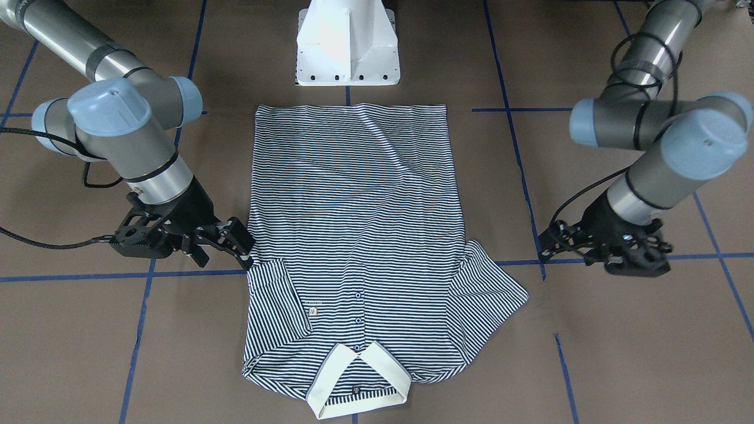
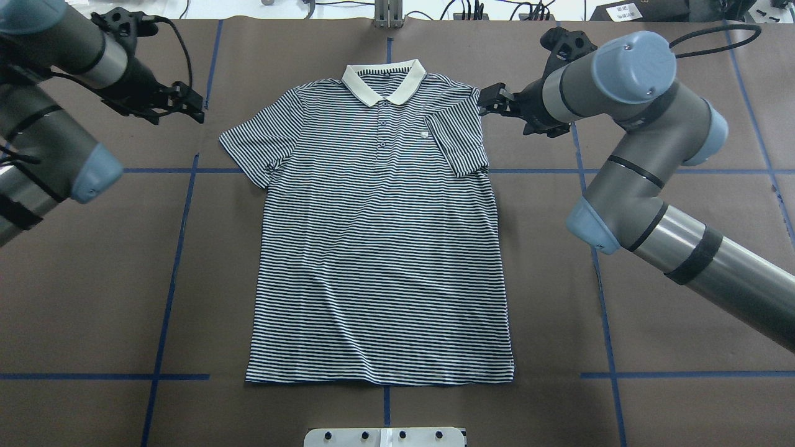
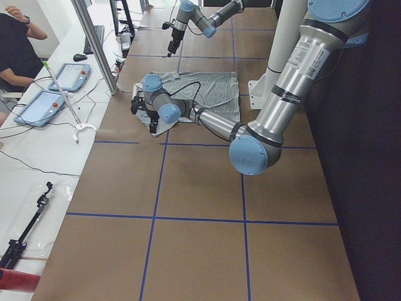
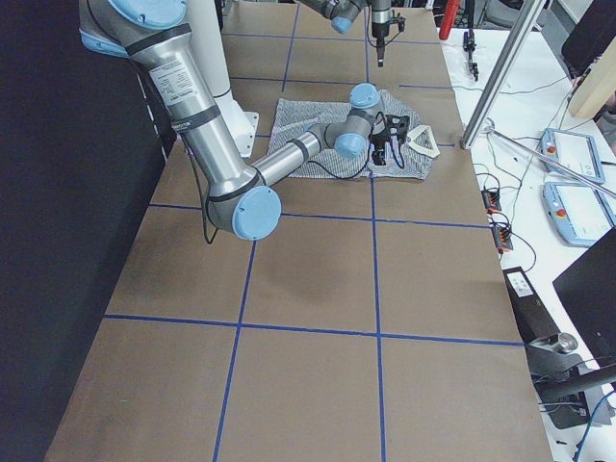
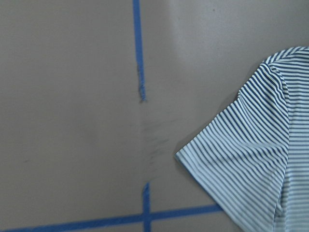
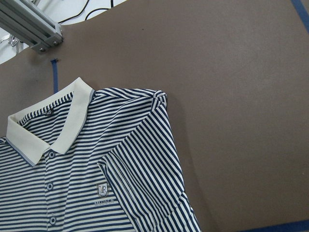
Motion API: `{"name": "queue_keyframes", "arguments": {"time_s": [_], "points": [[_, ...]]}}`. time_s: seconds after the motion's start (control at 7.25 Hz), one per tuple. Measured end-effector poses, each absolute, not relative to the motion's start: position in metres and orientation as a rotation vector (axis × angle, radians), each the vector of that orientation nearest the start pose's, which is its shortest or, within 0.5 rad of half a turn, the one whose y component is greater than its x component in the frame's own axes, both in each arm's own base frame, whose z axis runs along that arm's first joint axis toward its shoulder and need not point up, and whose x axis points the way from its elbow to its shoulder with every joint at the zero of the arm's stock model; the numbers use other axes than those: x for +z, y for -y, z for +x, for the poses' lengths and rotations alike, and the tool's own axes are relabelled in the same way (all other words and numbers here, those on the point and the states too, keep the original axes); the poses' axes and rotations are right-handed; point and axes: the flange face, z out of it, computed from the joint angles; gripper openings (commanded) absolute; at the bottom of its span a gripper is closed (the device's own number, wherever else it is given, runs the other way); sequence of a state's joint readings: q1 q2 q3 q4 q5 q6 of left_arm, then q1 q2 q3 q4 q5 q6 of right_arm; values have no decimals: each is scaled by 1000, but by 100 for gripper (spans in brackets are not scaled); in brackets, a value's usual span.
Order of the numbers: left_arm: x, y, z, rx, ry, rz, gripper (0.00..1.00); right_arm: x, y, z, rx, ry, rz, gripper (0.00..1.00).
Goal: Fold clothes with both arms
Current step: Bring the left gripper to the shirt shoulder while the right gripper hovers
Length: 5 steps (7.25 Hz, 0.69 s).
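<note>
The striped polo shirt [image 2: 379, 248] lies flat and face up on the brown table, with its cream collar [image 2: 383, 82] on the side far from the robot's base. Its sleeve on my right side [image 2: 456, 143] is folded in over the chest, beside the logo [image 6: 102, 189]. The other sleeve [image 2: 248, 146] lies spread out, and it also shows in the left wrist view [image 5: 251, 159]. My right gripper [image 2: 490, 102] is open and empty, low beside the right shoulder. My left gripper [image 2: 194, 104] is open and empty, a little out from the spread sleeve.
The white pedestal base [image 1: 347, 44] stands just past the shirt's hem. Blue tape lines [image 2: 180, 236] cross the brown table cover. In the left side view an operator [image 3: 15, 50] sits by tablets [image 3: 41, 106] on a side bench, next to a metal post [image 3: 94, 44].
</note>
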State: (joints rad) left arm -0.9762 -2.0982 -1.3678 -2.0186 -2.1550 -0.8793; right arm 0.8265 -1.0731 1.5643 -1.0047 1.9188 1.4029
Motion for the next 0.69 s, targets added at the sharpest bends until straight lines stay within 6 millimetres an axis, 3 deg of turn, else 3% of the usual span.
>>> {"name": "queue_keyframes", "arguments": {"time_s": [0.28, 0.41, 0.69], "points": [[410, 649, 389, -104, -882, 194, 60, 315, 561, -380, 395, 1083, 209, 100], [413, 651, 403, -119, -866, 203, 58, 316, 560, -380, 391, 1083, 208, 100], [420, 650, 414, -123, -845, 211, 38, 318, 559, -382, 385, 1080, 207, 100]]}}
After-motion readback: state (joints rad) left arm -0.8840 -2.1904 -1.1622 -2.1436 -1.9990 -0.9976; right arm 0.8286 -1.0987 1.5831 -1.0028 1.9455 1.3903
